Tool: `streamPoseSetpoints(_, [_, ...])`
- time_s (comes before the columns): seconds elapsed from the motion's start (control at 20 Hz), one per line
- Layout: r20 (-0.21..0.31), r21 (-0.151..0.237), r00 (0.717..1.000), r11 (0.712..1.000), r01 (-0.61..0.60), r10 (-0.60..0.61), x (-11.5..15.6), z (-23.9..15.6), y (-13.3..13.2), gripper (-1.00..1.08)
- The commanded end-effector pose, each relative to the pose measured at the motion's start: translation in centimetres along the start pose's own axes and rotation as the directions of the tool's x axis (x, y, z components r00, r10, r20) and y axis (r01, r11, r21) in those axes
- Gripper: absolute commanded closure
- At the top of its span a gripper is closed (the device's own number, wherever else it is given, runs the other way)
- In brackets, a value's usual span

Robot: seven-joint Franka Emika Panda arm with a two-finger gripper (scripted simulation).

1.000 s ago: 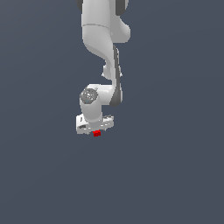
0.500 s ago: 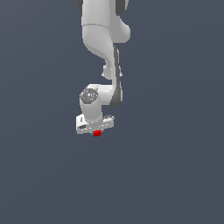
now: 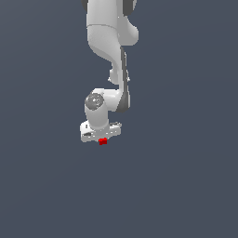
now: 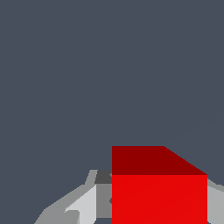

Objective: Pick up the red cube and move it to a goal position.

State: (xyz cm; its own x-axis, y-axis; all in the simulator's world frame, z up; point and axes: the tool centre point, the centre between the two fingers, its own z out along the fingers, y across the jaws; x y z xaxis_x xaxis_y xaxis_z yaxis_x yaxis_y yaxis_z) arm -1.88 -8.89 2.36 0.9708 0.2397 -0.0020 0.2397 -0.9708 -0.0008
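A small, plain, bright red cube (image 3: 102,141) is seen directly beneath the white, jointed robot arm's (image 3: 111,56) gripper (image 3: 101,138), held at its lower edge in the exterior view. In the wrist view the red cube (image 4: 159,192) is shown close up, with its bright face toward the camera and a darker shaded face above it; pale grey fingers (image 4: 83,205) are seen against its one side and a sliver of another finger at the opposite edge, so the cube is pinched between them. The gripper (image 4: 153,205) is largely covered by the cube in that view. The flat, dark blue-grey counter (image 3: 186,176) is seen as a uniform surface on all sides: to the exterior view's left, to its right and nearer the camera. Whether the cube is touching the counter or lifted from it cannot be told, as no shadow or gap is shown beneath it.
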Motion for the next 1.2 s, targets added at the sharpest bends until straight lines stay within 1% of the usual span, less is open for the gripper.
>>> streamPoseSetpoints(0.0, [-0.002, -0.001, 1.000, 1.000, 0.000, 0.000, 0.1, -0.7, 0.0, 1.08])
streamPoseSetpoints(0.2, [-0.002, -0.001, 1.000, 1.000, 0.000, 0.000, 0.3, -2.7, 0.1, 1.08])
streamPoseSetpoints(0.45, [-0.002, -0.001, 1.000, 1.000, 0.000, 0.000, 0.7, -6.6, 0.2, 1.08])
streamPoseSetpoints(1.15, [-0.002, -0.001, 1.000, 1.000, 0.000, 0.000, 2.3, -22.1, 0.7, 1.08])
